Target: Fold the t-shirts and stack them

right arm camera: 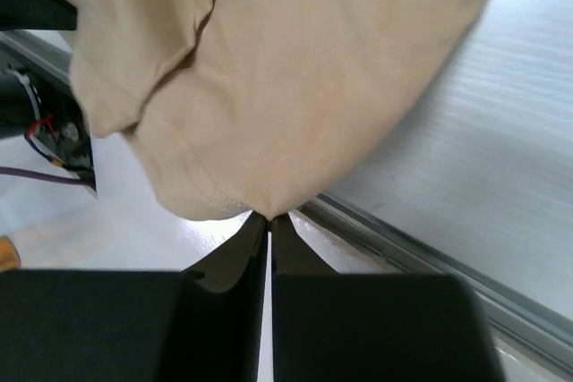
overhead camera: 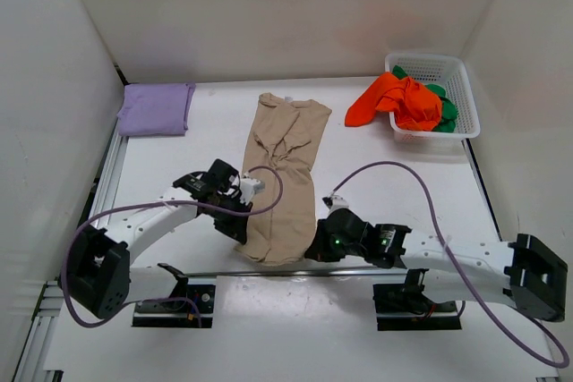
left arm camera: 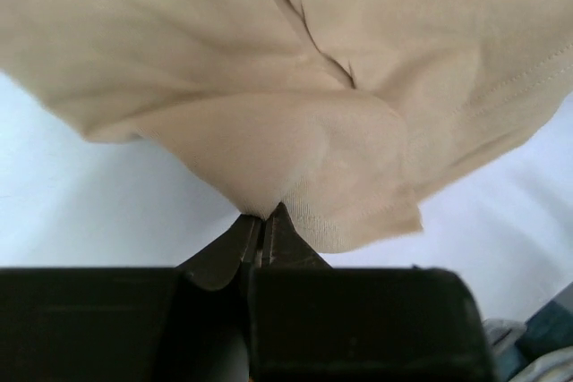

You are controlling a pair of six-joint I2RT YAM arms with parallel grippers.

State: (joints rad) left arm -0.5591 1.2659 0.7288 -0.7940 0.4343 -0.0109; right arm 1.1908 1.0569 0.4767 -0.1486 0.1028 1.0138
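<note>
Beige t-shirt (overhead camera: 285, 176) lies lengthwise mid-table (overhead camera: 179, 167), folded into a narrow strip, collar end far, hem end near the arms. Left gripper (left arm camera: 266, 225) is clenched on its near-left edge, cloth pinched between the tips. Right gripper (right arm camera: 269, 218) is clamped on the near-right hem corner. Lavender t-shirt (overhead camera: 157, 109) sits folded at the far left. Orange-red t-shirt (overhead camera: 398, 100) spills over the rim of the white basket (overhead camera: 466, 78) far right, green t-shirt (overhead camera: 445, 109) inside it.

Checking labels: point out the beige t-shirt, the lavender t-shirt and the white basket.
beige t-shirt (overhead camera: 295, 157): top view, middle of its body.
lavender t-shirt (overhead camera: 157, 109): top view, centre of the folded cloth.
white basket (overhead camera: 470, 96): top view, right rim.
</note>
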